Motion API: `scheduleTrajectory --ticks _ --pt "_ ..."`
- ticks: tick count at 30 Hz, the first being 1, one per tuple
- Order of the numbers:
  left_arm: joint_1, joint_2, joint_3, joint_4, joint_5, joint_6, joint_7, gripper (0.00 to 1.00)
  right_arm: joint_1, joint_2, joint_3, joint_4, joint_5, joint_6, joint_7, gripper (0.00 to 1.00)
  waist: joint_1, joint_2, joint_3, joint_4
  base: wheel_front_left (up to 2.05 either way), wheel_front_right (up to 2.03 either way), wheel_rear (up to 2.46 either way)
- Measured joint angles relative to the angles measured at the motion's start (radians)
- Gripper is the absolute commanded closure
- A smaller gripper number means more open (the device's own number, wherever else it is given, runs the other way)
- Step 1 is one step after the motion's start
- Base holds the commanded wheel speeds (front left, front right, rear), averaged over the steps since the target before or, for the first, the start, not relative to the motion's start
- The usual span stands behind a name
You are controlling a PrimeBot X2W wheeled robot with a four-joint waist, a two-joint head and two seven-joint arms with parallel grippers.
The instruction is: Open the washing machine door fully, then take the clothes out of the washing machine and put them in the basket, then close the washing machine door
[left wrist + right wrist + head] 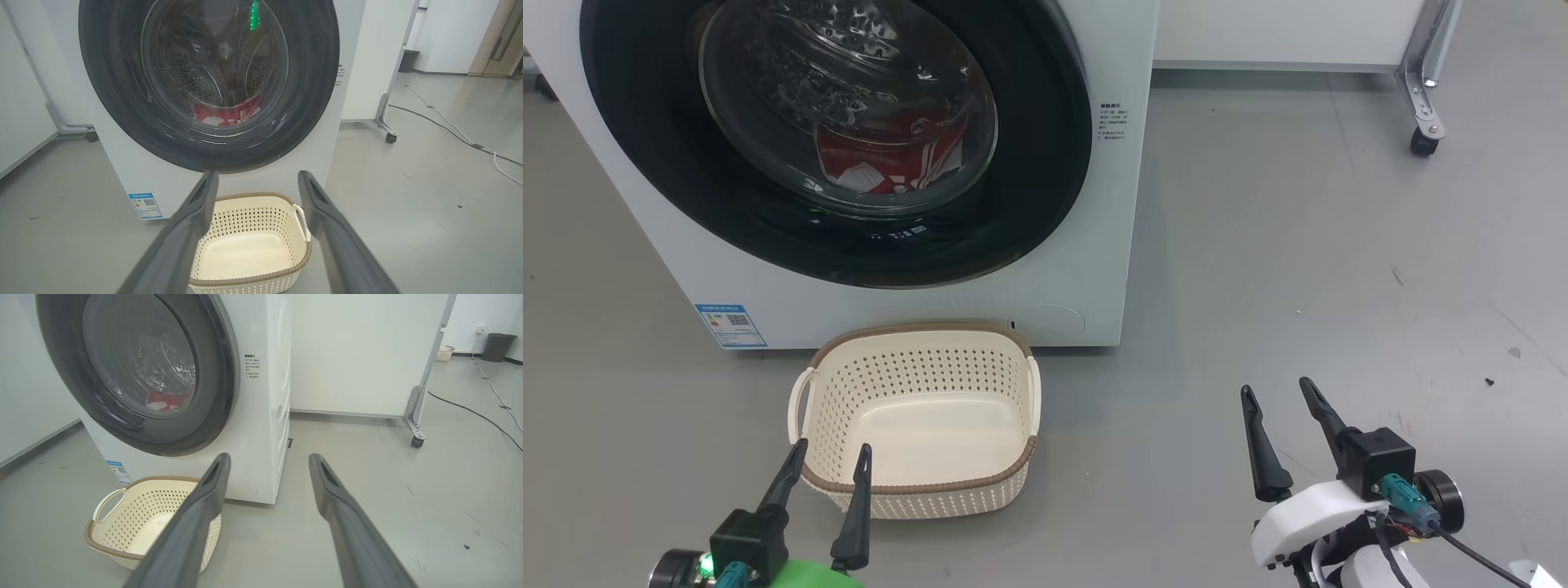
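Your head view cuts the washing machine door [645, 163] off at 12 o'clock; the clothes [890, 155] show blurred and half hidden through it; the blue label [730, 325] at 7 o'clock is too small to read.

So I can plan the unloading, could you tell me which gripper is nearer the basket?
The left gripper: open, it overlaps the basket at its near rim in the head view, while the right gripper is well aside over the floor.

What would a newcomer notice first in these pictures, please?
The washing machine door, glossy black and shut, dominates the head view's upper left, red clothes showing through its glass. Below it the empty cream basket stands on the floor, left gripper and right gripper nearby, jaws open.
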Motion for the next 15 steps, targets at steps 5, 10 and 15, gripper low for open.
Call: scheduleTrajectory --ticks 5,10,15 --pt "0.0 -0.001 0.001 0.002 0.0 0.0 0.0 0.0 -0.003 0.0 -0.003 0.001 0.007 -0.008 0.0 0.0 0.0 0.0 0.002 -0.001 0.0 0.0 0.0" --pt "-0.001 -0.003 0.002 0.009 0.0 -0.001 0.0 0.0 -0.008 0.0 -0.007 0.002 0.009 -0.009 0.0 0.0 0.0 0.0 0.004 -0.002 0.0 0.0 0.0" --pt "-0.002 -0.005 0.002 0.02 0.0 -0.001 0.0 0.0 -0.019 0.0 -0.009 0.002 0.009 -0.009 0.0 0.0 0.0 0.0 0.007 -0.002 0.0 0.0 0.0"
